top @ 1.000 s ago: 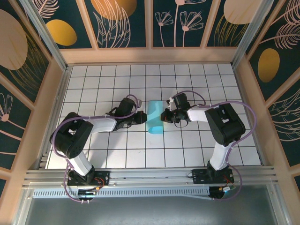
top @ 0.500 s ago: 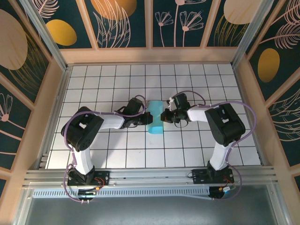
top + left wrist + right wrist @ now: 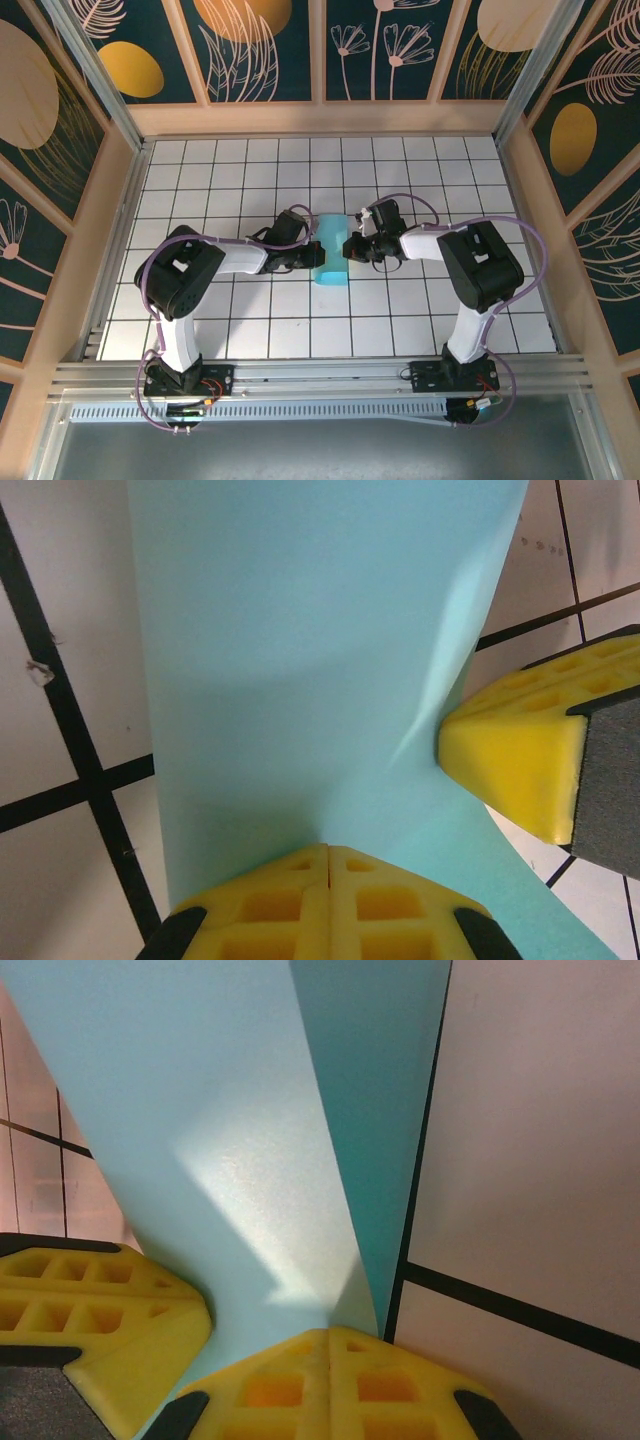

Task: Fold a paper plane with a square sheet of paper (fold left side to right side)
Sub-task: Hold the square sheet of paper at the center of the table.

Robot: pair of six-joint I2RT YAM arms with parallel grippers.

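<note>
White table (image 3: pixel 200 330) gridded with black lines, folded-over cyan square sheet of paper (image 3: pixel 331 265) near its middle

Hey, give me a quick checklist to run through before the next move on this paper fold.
1. Right gripper shut on the square sheet of paper: ok.
2. Left gripper shut, tips at the sheet: ok; pinching it: cannot tell.
3. Fold pressed flat: not ok, the sheet arches up.
4. Edges lined up: cannot tell.
5. No tear in the visible paper: ok.
</note>
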